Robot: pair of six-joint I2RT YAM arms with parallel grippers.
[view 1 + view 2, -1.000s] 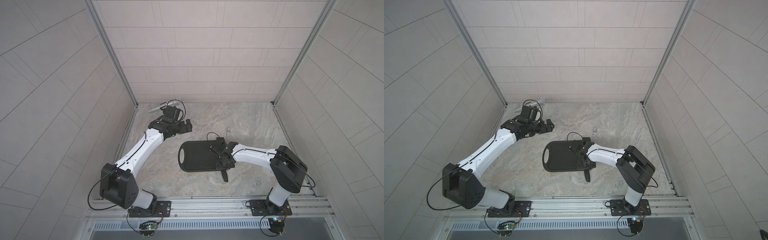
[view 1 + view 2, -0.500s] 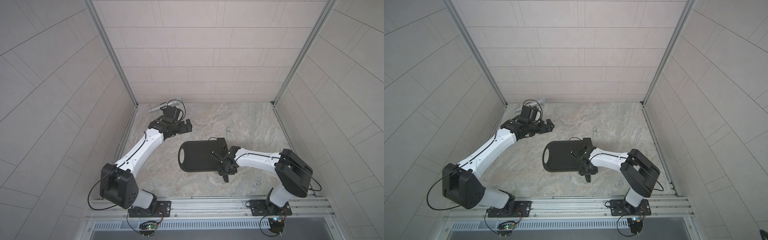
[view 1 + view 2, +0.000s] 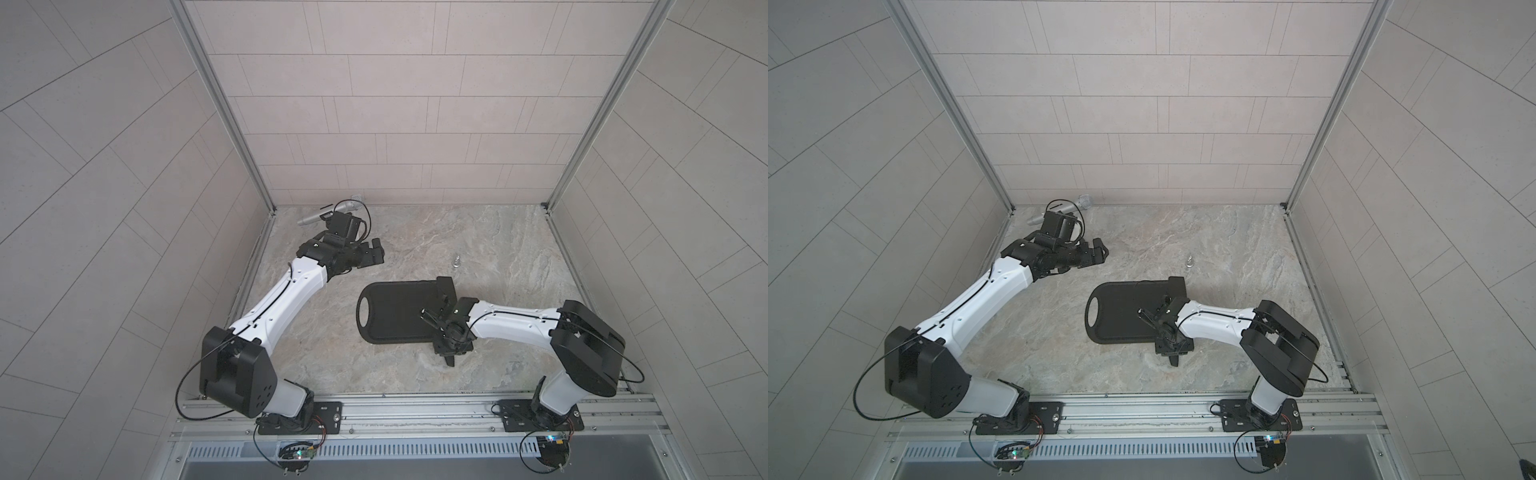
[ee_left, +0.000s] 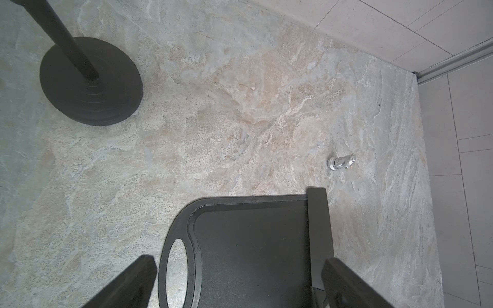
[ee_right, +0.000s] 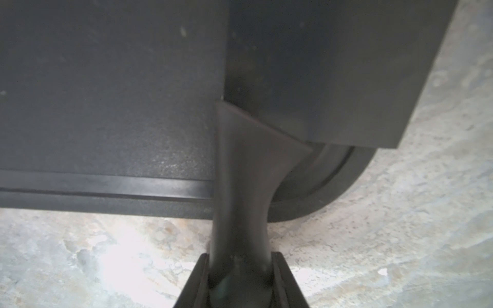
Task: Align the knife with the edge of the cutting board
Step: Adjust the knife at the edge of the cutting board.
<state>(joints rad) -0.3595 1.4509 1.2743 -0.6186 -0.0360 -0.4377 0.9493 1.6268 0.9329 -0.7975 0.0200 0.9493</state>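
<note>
On the end of the cutting board [image 3: 395, 311] far from its oval hole lies the black knife [image 3: 445, 286]. Its wide blade rests flat on the board and runs along that short end, covering the edge. The tip of the blade pokes out a little past one long side of the board. The thin handle sticks out past the other long side, over the stone-look surface [image 3: 519, 249]. The right tool [image 5: 240, 282] is down at that handle, just off the board's rim. In the right wrist view its two fingers [image 5: 198, 280] press on both sides of the handle, so it is gripping the knife. The left tool [image 3: 374, 255] hangs in the air well away from the board, off past the hole end. Its jaws are spread wide and hold nothing. In the left wrist view the board shows between its two dark fingers [image 4: 128, 282]. A small silver thing [image 3: 456, 262] lies on the surface near the blade's tip, not touching the board. A silver microphone [image 3: 332, 210] on a black stand sits far from the board, beyond the left tool.
</note>
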